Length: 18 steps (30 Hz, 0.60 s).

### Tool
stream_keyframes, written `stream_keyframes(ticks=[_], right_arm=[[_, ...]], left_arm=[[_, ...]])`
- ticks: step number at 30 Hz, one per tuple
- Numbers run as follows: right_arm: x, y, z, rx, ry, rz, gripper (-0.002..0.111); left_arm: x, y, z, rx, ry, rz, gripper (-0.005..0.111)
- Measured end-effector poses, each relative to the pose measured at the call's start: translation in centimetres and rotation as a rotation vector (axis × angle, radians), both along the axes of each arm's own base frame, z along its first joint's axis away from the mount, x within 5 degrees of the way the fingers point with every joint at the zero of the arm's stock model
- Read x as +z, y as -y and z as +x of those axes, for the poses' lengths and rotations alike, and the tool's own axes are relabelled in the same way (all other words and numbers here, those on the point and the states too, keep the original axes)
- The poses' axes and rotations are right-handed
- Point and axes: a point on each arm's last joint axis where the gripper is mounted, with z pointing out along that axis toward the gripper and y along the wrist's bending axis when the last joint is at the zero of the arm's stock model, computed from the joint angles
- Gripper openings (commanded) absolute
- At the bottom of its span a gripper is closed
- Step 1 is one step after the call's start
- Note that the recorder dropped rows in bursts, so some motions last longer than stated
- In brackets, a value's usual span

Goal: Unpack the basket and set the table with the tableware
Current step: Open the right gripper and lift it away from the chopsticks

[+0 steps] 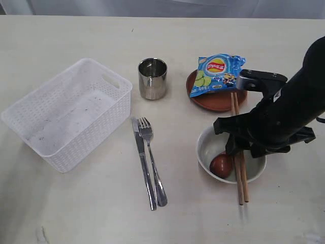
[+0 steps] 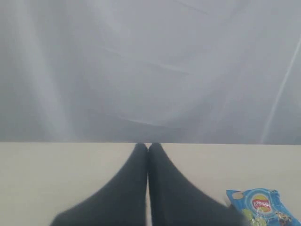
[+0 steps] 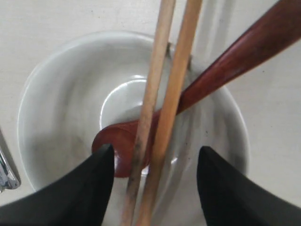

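The right claw (image 1: 238, 147) hangs half open just above the bowl (image 1: 207, 147), its black arm bent low over the tabletop (image 1: 76, 213). The chopsticks (image 1: 239, 185) lie between its fingers, not pinched, with the spoon (image 1: 221, 165) under them in the bowl. Just behind the claw, a blue chip bag (image 1: 217, 75) rests on the plate (image 1: 218, 104); its words are too small to read. The cup (image 1: 152, 79), knife (image 1: 143, 162), fork (image 1: 155, 168) and basket (image 1: 86, 147) sit farther off. The left claw (image 2: 147, 147) is squeezed shut.

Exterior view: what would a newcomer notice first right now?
The bright blue chip bag lying on the brown round plate stands out most. Nearer, the black right claw hangs open over the pale round bowl with wooden chopsticks across it and a reddish-brown wooden spoon inside. The white lattice plastic basket sits empty at left.
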Motion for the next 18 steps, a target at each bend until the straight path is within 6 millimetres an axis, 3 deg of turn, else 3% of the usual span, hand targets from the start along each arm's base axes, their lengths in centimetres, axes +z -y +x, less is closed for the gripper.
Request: stream_keyframes(ticks=[11,18], right_arm=[[0.0,0.0,0.0,0.006,0.001,0.0,0.051],[1.8,-0.6,0.9,0.057,-0.004,0.012,0.051]], left_arm=[[0.0,0.0,0.0,0.0,0.0,0.0,0.0],[-0.1,0.0,0.0,-0.005,-0.005,0.001,0.0]])
